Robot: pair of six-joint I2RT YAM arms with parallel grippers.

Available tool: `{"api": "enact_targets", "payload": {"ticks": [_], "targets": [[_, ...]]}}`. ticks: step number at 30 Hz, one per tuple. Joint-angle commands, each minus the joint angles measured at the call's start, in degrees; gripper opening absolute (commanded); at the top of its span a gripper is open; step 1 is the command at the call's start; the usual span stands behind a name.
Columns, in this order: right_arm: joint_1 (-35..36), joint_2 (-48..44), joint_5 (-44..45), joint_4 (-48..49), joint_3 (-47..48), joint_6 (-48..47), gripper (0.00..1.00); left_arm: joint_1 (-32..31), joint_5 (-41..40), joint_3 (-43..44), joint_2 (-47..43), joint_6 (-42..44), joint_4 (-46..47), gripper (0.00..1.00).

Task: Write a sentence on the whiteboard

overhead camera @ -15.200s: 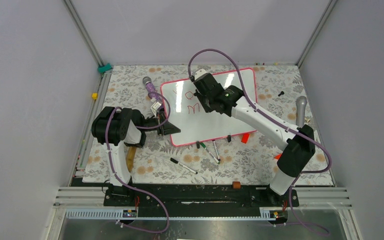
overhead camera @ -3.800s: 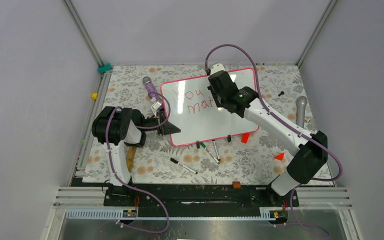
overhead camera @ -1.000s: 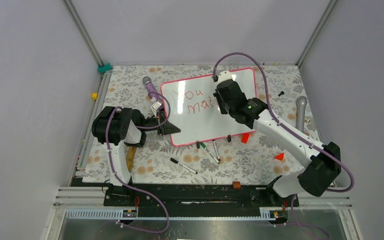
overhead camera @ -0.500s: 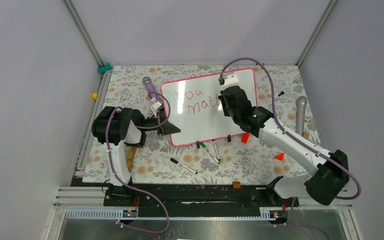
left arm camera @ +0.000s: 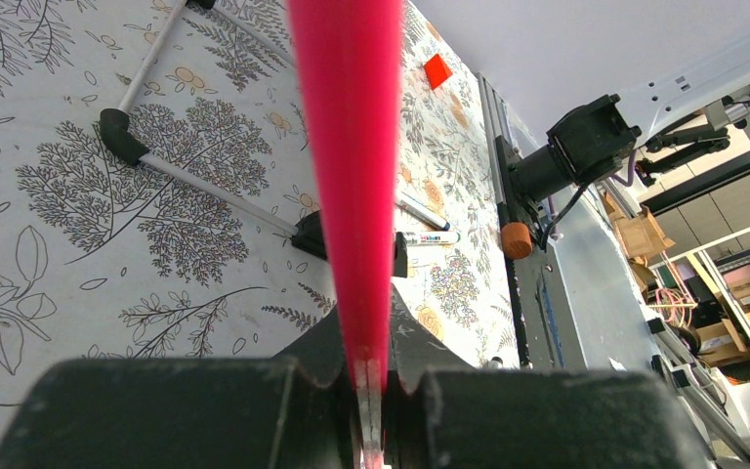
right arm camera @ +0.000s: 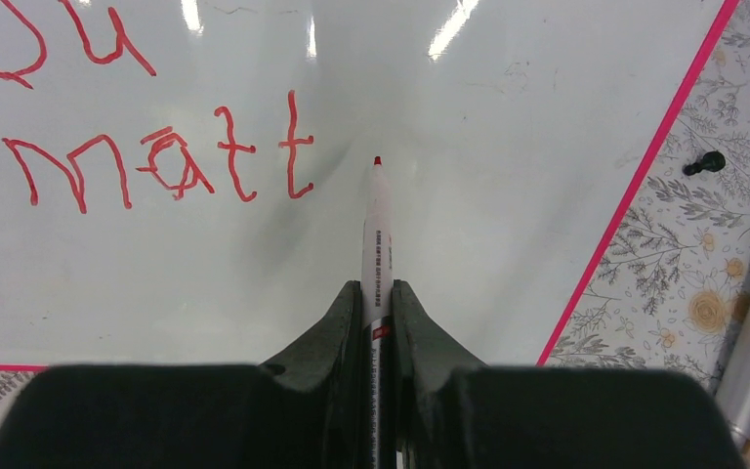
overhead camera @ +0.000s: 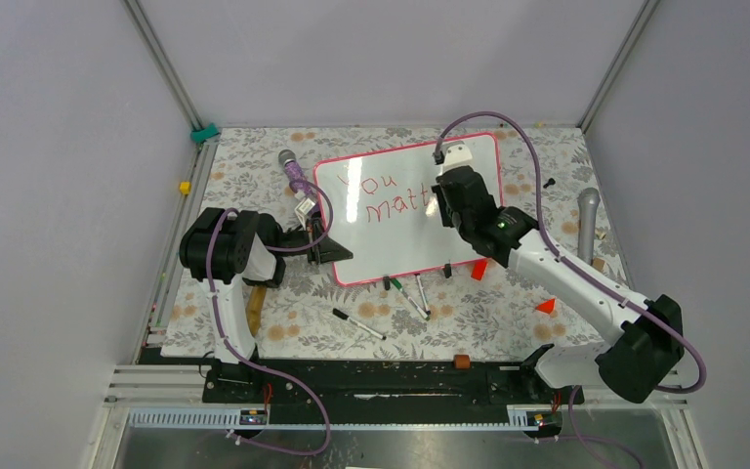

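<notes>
The whiteboard [overhead camera: 400, 239] with a pink-red frame lies mid-table; its glossy face fills the right wrist view [right arm camera: 469, 225]. Red letters on it read "You" and "matt" [overhead camera: 391, 205], seen close in the right wrist view [right arm camera: 156, 161]. My right gripper [overhead camera: 446, 207] is shut on a white marker [right arm camera: 377, 234] with a red tip, which points at the board just right of the last "t". My left gripper [overhead camera: 330, 249] is shut on the board's pink frame edge [left arm camera: 352, 176] at its near left corner.
Loose markers [overhead camera: 358, 323] [overhead camera: 413, 295] lie in front of the board, also in the left wrist view [left arm camera: 205, 186]. Red caps [overhead camera: 479, 270] [overhead camera: 545, 306], two microphones [overhead camera: 293, 168] [overhead camera: 586, 217], a wooden handle [overhead camera: 253, 308] and a small black piece [right arm camera: 703, 162] are around.
My right gripper has moved rightward along the board while the word grew from "m" to "matt". The left arm has not moved.
</notes>
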Motion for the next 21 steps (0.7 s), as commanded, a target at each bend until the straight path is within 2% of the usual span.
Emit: {"api": "enact_targets", "payload": {"ticks": [1,8,21], "targets": [[-1.3,-0.2,-2.4,-3.1,3.8,1.9,0.0,-1.3,1.6,0.0,2.2,3.8,-0.9,0.0],[-1.8,2.4,-6.6,-6.4,6.5,1.5,0.0,-1.3,1.6,0.0,2.2,3.8,-0.9,0.0],[-1.9,6.4,-5.5,-7.8,9.3,0.9,0.0,-1.3,1.7,0.0,2.3,3.8,-0.9,0.0]]}}
